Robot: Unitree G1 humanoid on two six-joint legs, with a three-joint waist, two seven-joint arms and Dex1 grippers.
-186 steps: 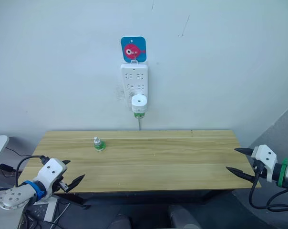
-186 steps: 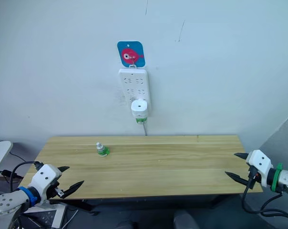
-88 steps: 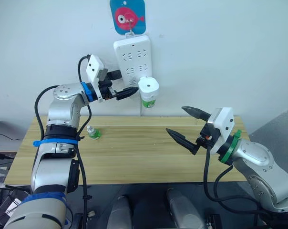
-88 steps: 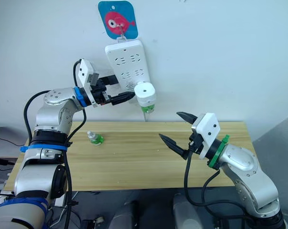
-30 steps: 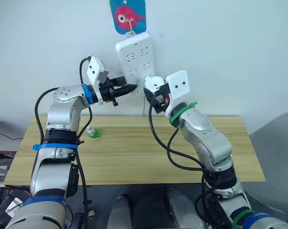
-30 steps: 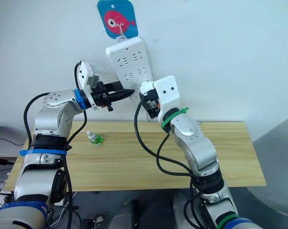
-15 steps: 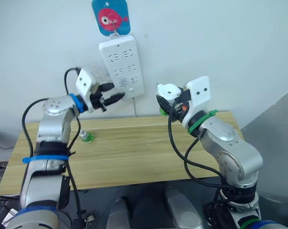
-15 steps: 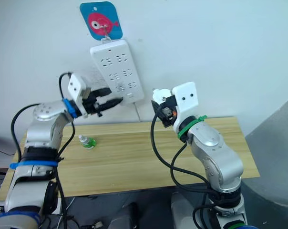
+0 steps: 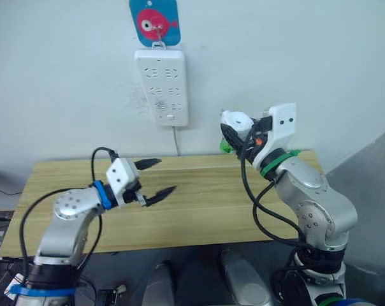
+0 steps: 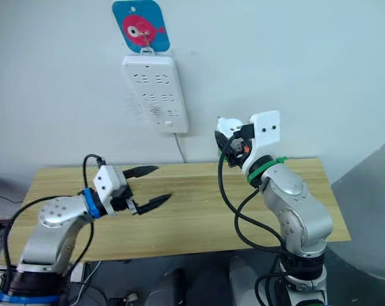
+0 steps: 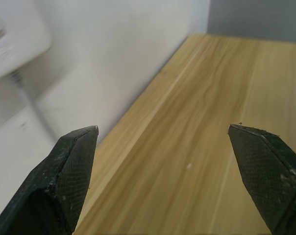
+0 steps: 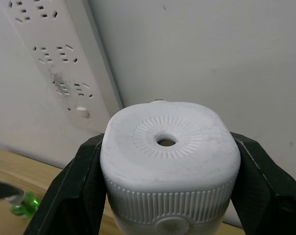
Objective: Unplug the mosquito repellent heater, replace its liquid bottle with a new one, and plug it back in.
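My right gripper (image 9: 238, 132) is shut on the white mosquito repellent heater (image 9: 237, 120), held in the air to the right of the power strip, apart from it. A bit of the green liquid bottle (image 9: 225, 147) shows under the heater. In the right wrist view the heater's round top (image 12: 170, 147) sits between both fingers (image 12: 74, 188). The new one (image 12: 23, 203) stands on the table far below, by a black fingertip. My left gripper (image 9: 167, 174) hangs open and empty over the table's left half.
The white power strip (image 9: 162, 86) hangs straight on the wall from a blue fish hook (image 9: 153, 21), its cord (image 9: 175, 140) dropping behind the wooden table (image 9: 211, 204). A grey surface borders the table's right end.
My left gripper has moved from the power strip to over the table. The strip, tilted before, now hangs straight. The right gripper still holds the heater, slightly higher.
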